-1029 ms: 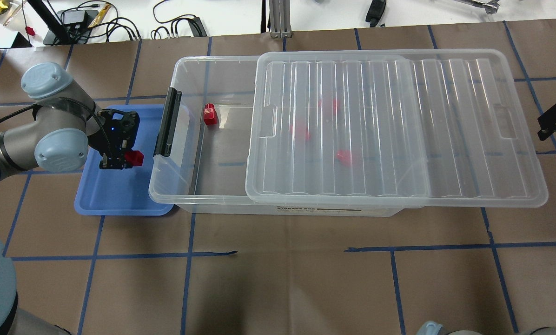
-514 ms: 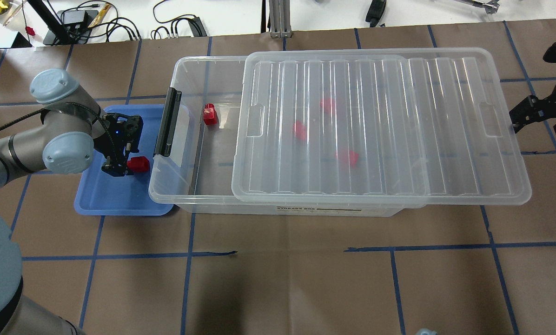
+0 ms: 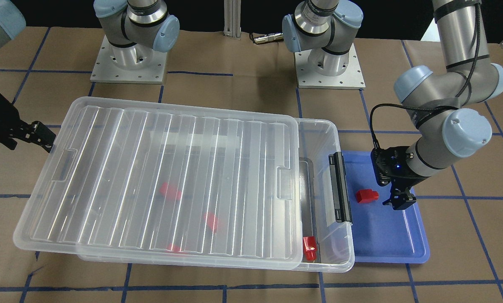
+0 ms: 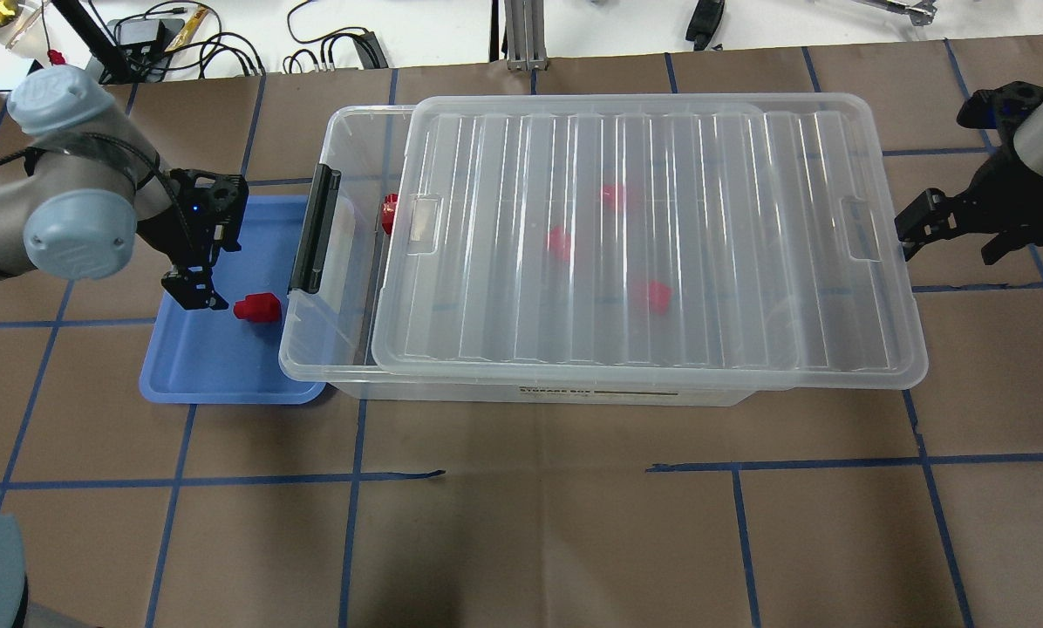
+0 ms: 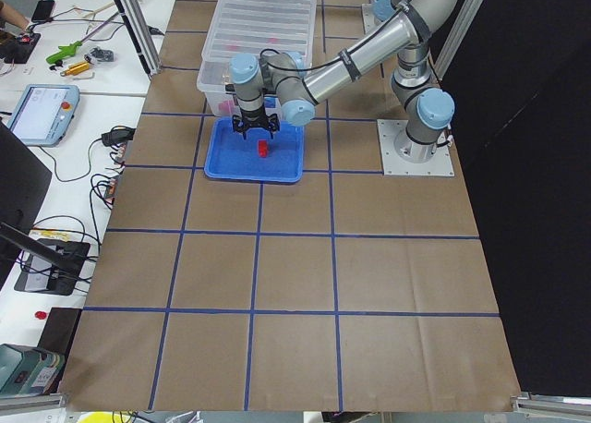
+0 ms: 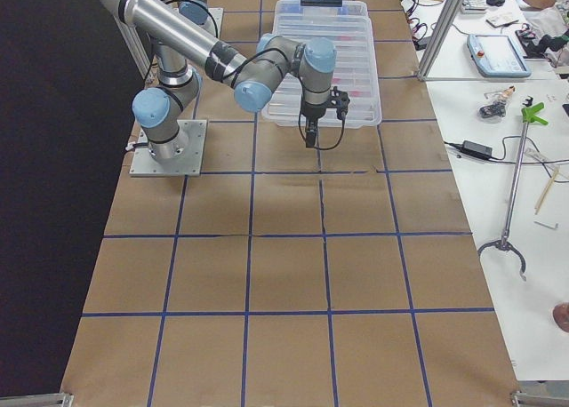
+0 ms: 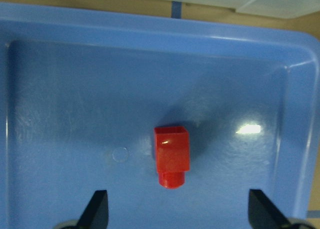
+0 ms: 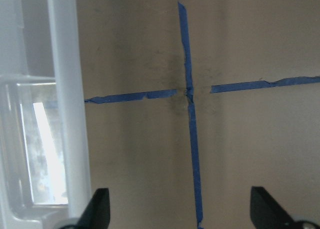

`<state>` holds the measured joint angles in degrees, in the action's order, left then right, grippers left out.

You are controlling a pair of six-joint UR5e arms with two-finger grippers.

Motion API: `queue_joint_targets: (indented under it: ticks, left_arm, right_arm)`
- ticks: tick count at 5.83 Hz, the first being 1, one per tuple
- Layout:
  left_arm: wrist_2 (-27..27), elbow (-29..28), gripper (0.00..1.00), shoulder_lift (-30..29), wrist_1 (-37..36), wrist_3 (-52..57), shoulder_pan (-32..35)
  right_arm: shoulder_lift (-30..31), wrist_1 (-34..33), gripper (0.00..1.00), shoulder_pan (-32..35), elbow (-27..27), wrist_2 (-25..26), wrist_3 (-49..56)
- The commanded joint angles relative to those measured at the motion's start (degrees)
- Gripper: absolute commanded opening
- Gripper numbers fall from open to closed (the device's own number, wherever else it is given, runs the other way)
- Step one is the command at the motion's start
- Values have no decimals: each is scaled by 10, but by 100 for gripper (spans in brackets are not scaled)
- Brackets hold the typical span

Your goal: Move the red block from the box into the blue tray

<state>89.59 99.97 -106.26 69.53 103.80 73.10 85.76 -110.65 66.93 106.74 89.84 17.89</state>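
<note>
One red block lies loose on the floor of the blue tray, also in the left wrist view and the front view. My left gripper is open and empty just above the tray, beside the block. The box holds one red block at the lid's edge and three more seen blurred through the lid. My right gripper is open at the lid's right end.
The clear lid covers most of the box, leaving a narrow open strip by the black latch. The tray sits against the box's left end. Cables and tools lie beyond the table's far edge. The brown paper has blue tape lines.
The lid has slid left over the box with my right gripper behind it. My left gripper has drawn back from the red block, which stays lying in the tray.
</note>
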Motion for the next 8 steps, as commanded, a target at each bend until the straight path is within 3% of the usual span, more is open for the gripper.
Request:
queue_joint_targets:
  ticks: [1, 2, 4, 5, 7, 8]
  left_arm:
    - [-3, -82, 98, 54, 164, -73, 19]
    - [1, -108, 98, 77, 211, -143, 36]
    - [3, -109, 98, 119, 219, -442, 91]
    - [6, -115, 98, 127, 220, -586, 119]
    - [12, -117, 98, 154, 221, -839, 167]
    - [9, -117, 98, 165, 221, -993, 181]
  right_arm:
    - [3, -3, 100, 37, 0, 0, -25]
    - [3, -4, 100, 45, -3, 0, -25]
    - [4, -7, 100, 69, -9, -24, -33]
    - [5, 4, 100, 72, -41, -23, -33]
    - [-3, 172, 100, 96, -180, -20, -76]
    - [-2, 242, 100, 126, -216, -18, -144]
